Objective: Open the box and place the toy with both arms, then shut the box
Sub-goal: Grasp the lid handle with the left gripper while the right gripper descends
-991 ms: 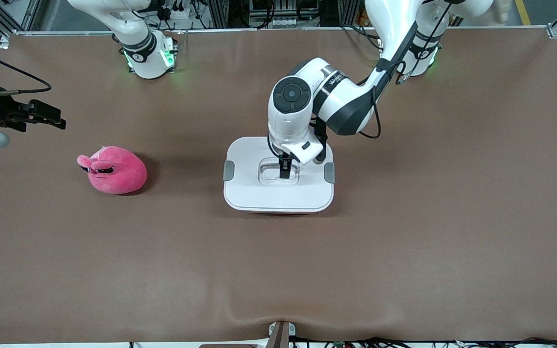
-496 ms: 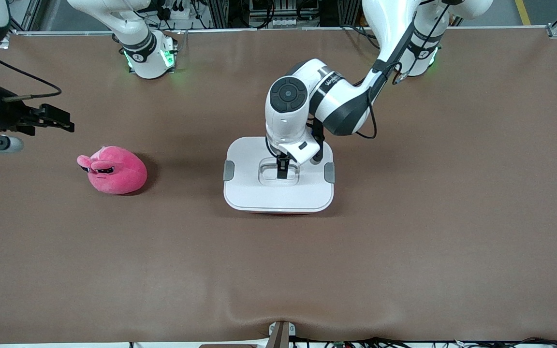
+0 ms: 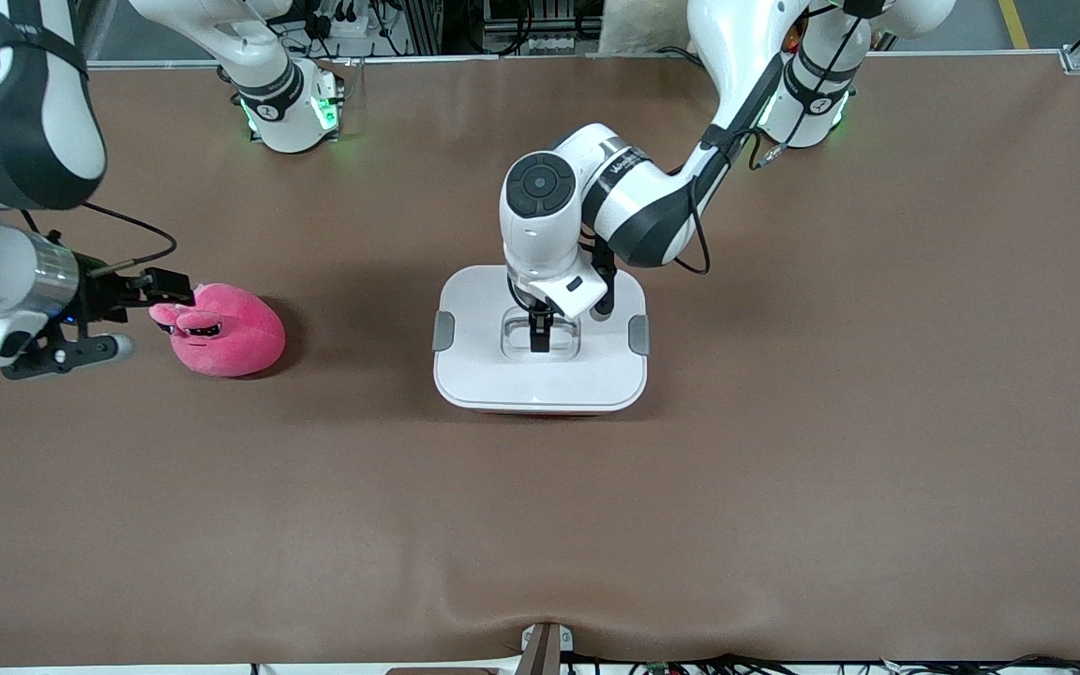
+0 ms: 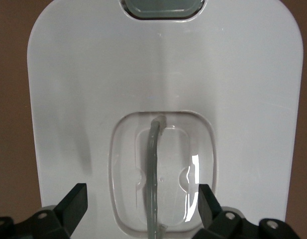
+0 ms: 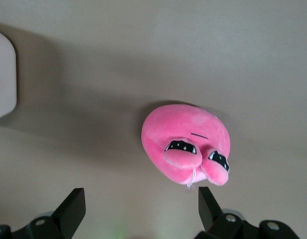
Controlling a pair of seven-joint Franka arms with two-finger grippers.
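Note:
The box [image 3: 540,380] stands mid-table with its white lid [image 4: 93,99] shut and its grey side clips [image 3: 443,331] down. My left gripper [image 3: 537,336] points down into the lid's recess. It is open, one finger on each side of the clear handle [image 4: 153,169], touching neither side. The pink toy [image 3: 221,331] lies on the table toward the right arm's end. My right gripper [image 3: 165,286] is open high above the table, well short of the toy. The toy [image 5: 185,144] lies ahead of the fingertips [image 5: 76,201], with nothing between them.
Brown mat [image 3: 784,469] covers the whole table. Both arm bases [image 3: 289,108] stand along the edge farthest from the front camera. A small bracket [image 3: 545,647] sits at the edge nearest it. A corner of the box [image 5: 4,74] shows in the right wrist view.
My right arm has swung in from the table's end, bringing its open gripper down toward the toy, still well above it. The left gripper has shifted slightly over the lid handle and stays open.

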